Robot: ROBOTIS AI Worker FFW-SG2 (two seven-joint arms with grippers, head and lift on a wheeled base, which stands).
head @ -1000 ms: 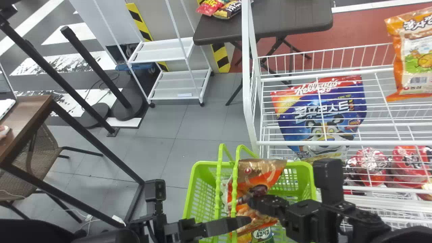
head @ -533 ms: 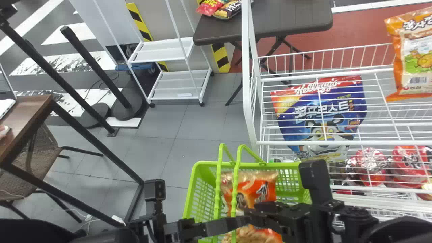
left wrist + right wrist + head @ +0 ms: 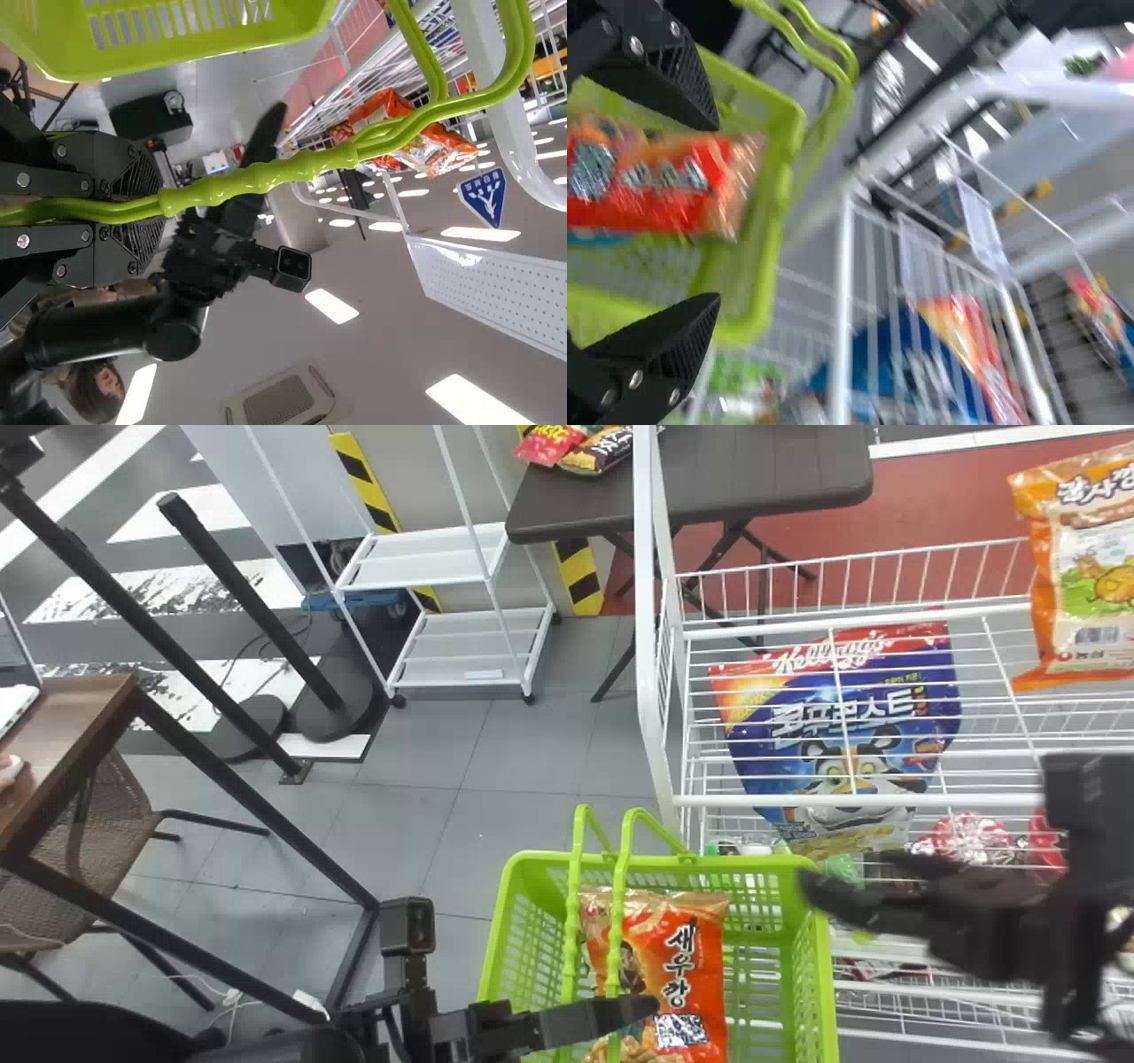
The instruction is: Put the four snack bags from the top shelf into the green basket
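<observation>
Orange-red shiny snack bag lies in the green plastic basket, black right gripper backed off to its rim, fingers spread, black left gripper clamping its looped handles.

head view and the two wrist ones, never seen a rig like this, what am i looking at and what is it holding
This is a robot with two black arms. The head view looks forward and down from its head; each wrist view comes from a camera on that arm, shown turned sideways.

Its left gripper is closed on the handles of the green basket. Inside the basket lies an orange-red snack bag. The right gripper is open and empty, near the basket.

To the robot's right is a white wire rack, with an orange snack bag up top and a blue-and-red cereal bag behind its wires.
</observation>
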